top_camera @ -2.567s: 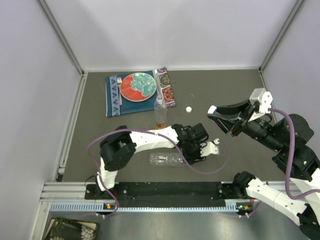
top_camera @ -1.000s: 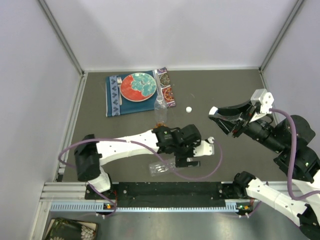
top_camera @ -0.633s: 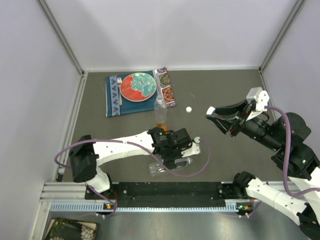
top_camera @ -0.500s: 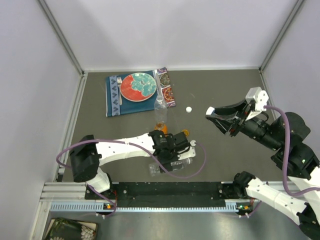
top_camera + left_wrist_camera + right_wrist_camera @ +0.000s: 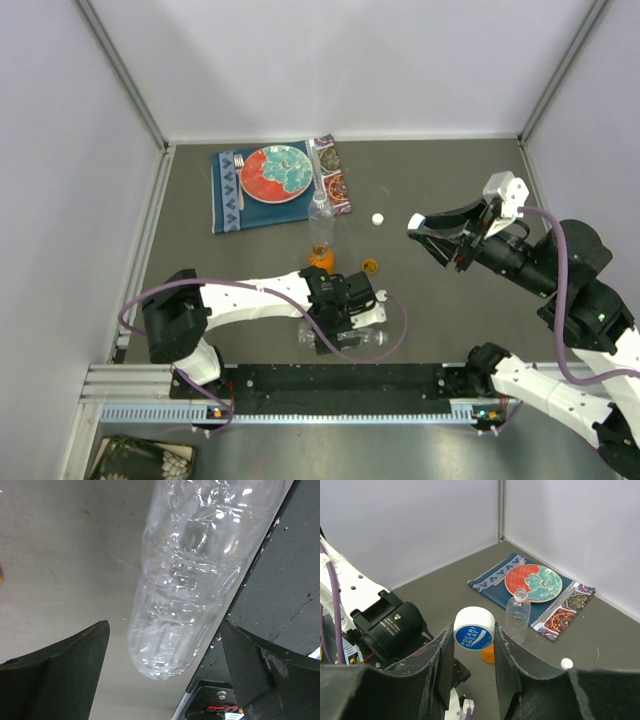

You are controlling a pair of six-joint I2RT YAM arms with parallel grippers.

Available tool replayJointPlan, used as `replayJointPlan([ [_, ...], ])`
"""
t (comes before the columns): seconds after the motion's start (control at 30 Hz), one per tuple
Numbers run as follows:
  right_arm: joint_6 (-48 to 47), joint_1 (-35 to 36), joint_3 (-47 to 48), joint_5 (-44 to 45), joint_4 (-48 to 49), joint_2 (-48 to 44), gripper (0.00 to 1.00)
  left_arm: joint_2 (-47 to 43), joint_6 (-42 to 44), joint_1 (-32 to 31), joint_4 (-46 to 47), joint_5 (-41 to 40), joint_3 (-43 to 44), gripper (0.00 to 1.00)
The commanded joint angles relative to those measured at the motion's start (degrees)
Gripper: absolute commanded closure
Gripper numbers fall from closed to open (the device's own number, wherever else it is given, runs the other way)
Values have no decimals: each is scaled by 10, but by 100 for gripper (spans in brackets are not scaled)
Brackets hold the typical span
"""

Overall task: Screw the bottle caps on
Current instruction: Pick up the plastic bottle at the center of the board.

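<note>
- The lying clear bottle (image 5: 185, 580) rests on the table (image 5: 200, 270) near the arm bases. Your left gripper (image 5: 165, 625), off to its right a second ago, has swung over and straddles it, jaws wide apart, nothing gripped.
- That swing uncovered the orange bottle (image 5: 321, 258), with the orange cap (image 5: 371, 265) near it.
- Your right gripper (image 5: 474, 639) has crept slightly left, held aloft and clamped on a white cap (image 5: 474, 629).
- No bottle looks capped yet. Closing on the lying bottle seems the next step, so the held cap can meet its neck.
</note>
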Motion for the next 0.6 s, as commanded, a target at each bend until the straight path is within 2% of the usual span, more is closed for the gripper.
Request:
replayJointPlan([
  [0.0, 3, 6, 27, 1, 14, 3, 69, -2, 8, 0, 28, 35, -17, 2],
  [0.2, 4, 6, 29, 2, 14, 3, 69, 22, 31, 0, 61, 52, -33, 2],
  [0.47, 8, 5, 33, -3, 14, 10, 71, 47, 60, -1, 99, 35, -47, 2],
  [0.57, 8, 6, 33, -1, 14, 8, 72, 43, 67, 0, 116, 19, -71, 7],
])
